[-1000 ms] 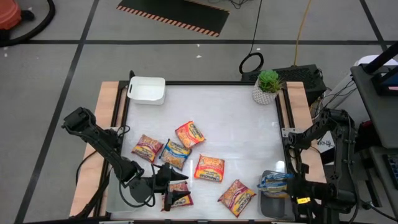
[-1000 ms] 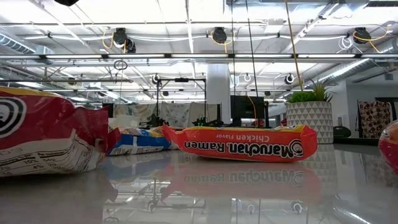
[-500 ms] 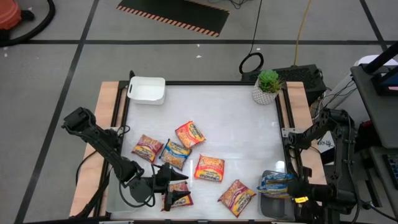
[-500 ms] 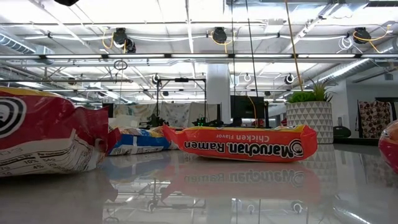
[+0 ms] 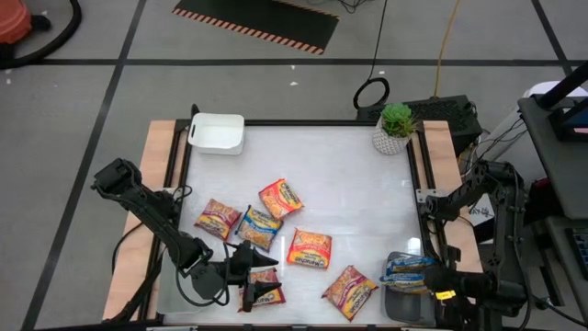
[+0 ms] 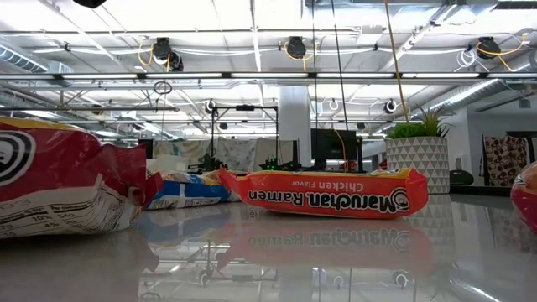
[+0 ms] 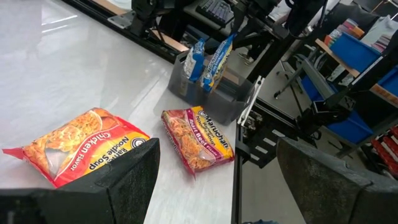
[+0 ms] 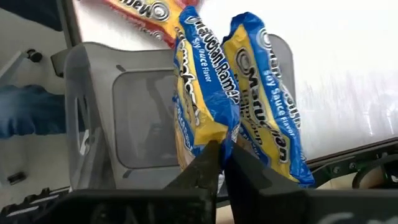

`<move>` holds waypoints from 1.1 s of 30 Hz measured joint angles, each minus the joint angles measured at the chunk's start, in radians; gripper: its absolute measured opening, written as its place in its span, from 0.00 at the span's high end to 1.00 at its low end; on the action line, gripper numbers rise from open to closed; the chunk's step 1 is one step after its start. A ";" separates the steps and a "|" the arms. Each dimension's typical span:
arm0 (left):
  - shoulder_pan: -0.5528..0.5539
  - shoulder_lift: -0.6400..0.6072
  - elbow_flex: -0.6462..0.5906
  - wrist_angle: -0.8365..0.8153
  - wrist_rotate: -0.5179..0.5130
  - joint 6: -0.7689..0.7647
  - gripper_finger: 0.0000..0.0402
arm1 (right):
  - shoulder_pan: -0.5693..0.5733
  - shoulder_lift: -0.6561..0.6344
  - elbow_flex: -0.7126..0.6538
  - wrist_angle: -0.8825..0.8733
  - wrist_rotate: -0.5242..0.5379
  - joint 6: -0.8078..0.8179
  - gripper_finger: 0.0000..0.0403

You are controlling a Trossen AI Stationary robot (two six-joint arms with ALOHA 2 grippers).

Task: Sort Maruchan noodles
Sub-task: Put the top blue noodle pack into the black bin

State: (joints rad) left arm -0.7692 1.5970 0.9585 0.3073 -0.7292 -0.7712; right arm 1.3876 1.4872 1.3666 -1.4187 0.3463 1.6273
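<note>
Several Maruchan noodle packets lie flat on the white table: dark red (image 5: 218, 219), blue (image 5: 259, 227), orange (image 5: 281, 199), orange (image 5: 310, 248), dark red (image 5: 349, 291) and dark red (image 5: 264, 294). Two blue packets (image 8: 239, 93) stand on edge in the clear bin (image 8: 93, 124) at the near right corner. My right gripper (image 8: 221, 163) is shut just above that bin, pointing down, its tips in front of the blue packets' lower edges. My left gripper (image 7: 214, 199) stands open near the front edge, over the table, pointing toward the orange packet (image 7: 81, 146). My right gripper has its shut fingertips (image 8: 208, 158) right against the picture of the left blue packet's lower edge (image 8: 199, 134). Whether they touch or pinch it cannot be told from here. Both packets stand upright in the bin, leaning on its wall.
A white bin (image 5: 218, 132) sits at the far left corner and a potted plant (image 5: 396, 128) at the far right corner. Bare table lies across the far middle. The clear bin (image 5: 404, 299) stands at the near right edge.
</note>
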 joint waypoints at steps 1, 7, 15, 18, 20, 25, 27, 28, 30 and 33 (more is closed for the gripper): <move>0.000 0.000 0.000 0.000 0.000 0.000 0.19 | 0.000 0.000 0.000 -0.011 0.012 0.006 0.93; 0.002 0.000 0.000 0.000 0.000 0.001 0.19 | -0.007 0.000 0.000 -0.026 0.054 0.002 0.78; 0.002 0.000 0.000 0.000 -0.006 0.000 0.19 | -0.007 0.000 0.000 -0.026 0.049 -0.042 0.78; 0.002 0.000 0.000 0.000 -0.006 0.000 0.19 | -0.008 0.000 0.000 -0.019 0.050 -0.043 0.90; 0.002 0.000 0.000 0.000 -0.006 0.000 0.19 | -0.008 0.000 0.000 0.001 0.064 -0.048 0.97; 0.004 0.000 0.000 0.000 -0.006 0.006 0.19 | -0.008 0.000 0.000 0.030 0.127 -0.071 0.99; 0.006 0.000 0.000 0.000 -0.006 0.006 0.19 | -0.008 0.000 0.000 0.005 0.127 -0.071 1.00; 0.006 0.000 0.000 0.000 -0.006 0.006 0.19 | -0.008 0.000 0.000 -0.011 0.128 -0.064 1.00; 0.007 0.000 0.000 -0.001 -0.006 0.006 0.19 | -0.007 0.000 0.000 -0.038 0.136 -0.045 1.00; 0.008 0.000 0.000 -0.005 -0.007 0.006 0.19 | -0.007 0.000 0.002 -0.068 0.161 -0.015 1.00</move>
State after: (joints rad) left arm -0.7616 1.5970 0.9585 0.3021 -0.7359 -0.7654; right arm 1.3804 1.4872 1.3684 -1.4869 0.5070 1.6119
